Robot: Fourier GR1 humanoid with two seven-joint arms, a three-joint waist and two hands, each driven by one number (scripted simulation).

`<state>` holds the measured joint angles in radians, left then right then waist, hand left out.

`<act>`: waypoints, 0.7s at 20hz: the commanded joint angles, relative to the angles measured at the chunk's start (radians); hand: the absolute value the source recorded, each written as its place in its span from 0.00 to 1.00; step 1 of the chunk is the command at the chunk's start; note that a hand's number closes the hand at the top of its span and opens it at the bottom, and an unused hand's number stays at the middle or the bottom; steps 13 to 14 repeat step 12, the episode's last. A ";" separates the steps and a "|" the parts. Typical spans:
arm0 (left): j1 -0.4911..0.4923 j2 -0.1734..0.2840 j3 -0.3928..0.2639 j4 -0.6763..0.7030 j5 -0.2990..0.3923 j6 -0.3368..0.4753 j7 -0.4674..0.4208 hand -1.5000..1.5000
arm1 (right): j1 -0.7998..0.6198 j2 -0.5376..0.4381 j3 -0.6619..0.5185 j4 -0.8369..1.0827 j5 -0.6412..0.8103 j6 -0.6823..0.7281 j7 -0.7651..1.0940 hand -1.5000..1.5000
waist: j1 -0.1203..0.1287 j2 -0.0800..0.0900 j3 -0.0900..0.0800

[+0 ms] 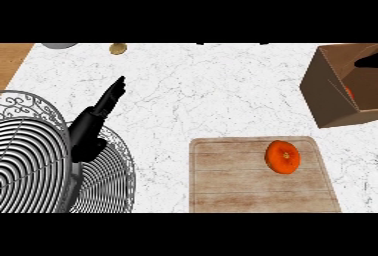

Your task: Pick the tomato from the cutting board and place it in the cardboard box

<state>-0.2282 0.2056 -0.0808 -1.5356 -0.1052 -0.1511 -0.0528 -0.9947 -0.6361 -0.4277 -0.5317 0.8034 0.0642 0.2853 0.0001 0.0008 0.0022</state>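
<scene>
tomato (283, 156) sat on cutting board (260, 176) | cardboard box (341, 90) had something orange inside | left robot hand (111, 97) fingers straight, holding nothing

You are looking at a white marble counter (207, 95) — a wooden board (236, 185) lies at its near edge, a cardboard box (336, 92) sits at the right, and a wire basket (44, 150) stands at the left. A small gold disc (118, 48) rests at the far edge — beside a grey object (59, 45) cut off by the frame.
</scene>
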 commanded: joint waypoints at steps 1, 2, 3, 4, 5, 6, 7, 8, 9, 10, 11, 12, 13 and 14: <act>0.016 0.045 0.041 -0.003 -0.009 0.004 -0.013 0.50 | -0.021 0.013 -0.188 -0.082 -0.174 -0.175 -0.094 0.00 | -0.005 -0.008 0.004; 0.005 0.044 0.036 -0.001 -0.018 0.009 -0.005 0.50 | -0.013 0.033 -0.227 -0.097 -0.205 -0.228 -0.087 0.00 | -0.012 -0.008 0.003; 0.018 0.048 0.032 -0.009 -0.017 -0.001 -0.010 0.50 | -0.030 0.021 -0.276 -0.109 -0.246 -0.253 -0.096 0.00 | -0.004 -0.008 0.003; 0.037 0.058 0.038 0.002 -0.013 -0.010 -0.033 0.50 | 0.012 0.035 -0.320 -0.098 -0.282 -0.289 -0.122 0.00 | -0.001 0.000 0.003; 0.026 0.043 0.035 0.005 -0.024 0.009 -0.023 0.50 | 0.011 0.042 -0.348 -0.112 -0.315 -0.292 -0.128 0.00 | -0.006 -0.003 0.001; -0.002 0.072 0.063 0.018 0.000 -0.021 -0.013 0.50 | 0.023 0.041 -0.373 -0.125 -0.343 -0.298 -0.152 0.00 | -0.011 -0.002 0.001; -0.012 0.061 0.060 0.012 -0.002 -0.017 0.002 0.50 | 0.051 0.072 -0.377 -0.134 -0.346 -0.333 -0.137 0.00 | -0.010 -0.003 -0.001; 0.000 0.054 0.052 -0.018 -0.010 -0.009 0.013 0.50 | 0.072 0.034 -0.413 -0.124 -0.375 -0.332 -0.187 0.00 | 0.000 0.000 0.000; 0.010 0.070 0.068 -0.001 -0.006 -0.021 -0.010 0.50 | 0.122 0.058 -0.425 -0.142 -0.399 -0.323 -0.207 0.00 | -0.007 -0.002 -0.001; 0.002 0.052 0.061 0.019 -0.014 -0.013 -0.025 0.50 | 0.113 0.049 -0.437 -0.152 -0.413 -0.347 -0.232 0.00 | -0.004 0.000 -0.001; 0.010 0.035 0.040 -0.021 -0.029 -0.005 0.002 0.50 | 0.104 0.045 -0.421 -0.155 -0.399 -0.380 -0.189 0.00 | 0.003 -0.001 -0.002; 0.046 0.068 0.065 -0.019 -0.005 -0.034 -0.006 0.50 | 0.192 0.012 -0.458 -0.205 -0.442 -0.308 -0.242 0.00 | -0.013 -0.006 -0.002; 0.046 0.068 0.065 -0.019 -0.005 -0.034 -0.006 0.50 | 0.192 0.012 -0.458 -0.205 -0.442 -0.308 -0.242 0.00 | -0.013 -0.006 -0.002; 0.046 0.068 0.065 -0.019 -0.005 -0.034 -0.006 0.50 | 0.192 0.012 -0.458 -0.205 -0.442 -0.308 -0.242 0.00 | -0.013 -0.006 -0.002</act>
